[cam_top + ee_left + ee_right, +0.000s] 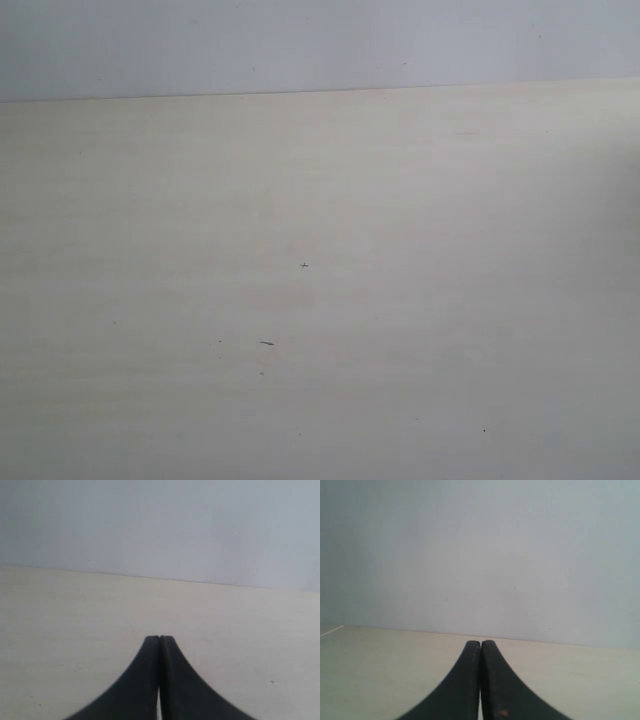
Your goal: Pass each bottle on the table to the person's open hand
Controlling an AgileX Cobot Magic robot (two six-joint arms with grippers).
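Observation:
The pale beige wood-grain table (320, 300) fills the exterior view, and no bottle shows on it in any view. The person's open hand is out of view too. Neither arm appears in the exterior view. In the left wrist view my left gripper (159, 638) is shut, its two black fingers pressed together with nothing between them, above bare table (75, 620). In the right wrist view my right gripper (481, 642) is shut the same way and holds nothing, pointing over the table (380, 670) toward the wall.
A plain grey-white wall (320, 45) rises behind the table's far edge (320, 92). A few small dark specks (266, 343) mark the tabletop.

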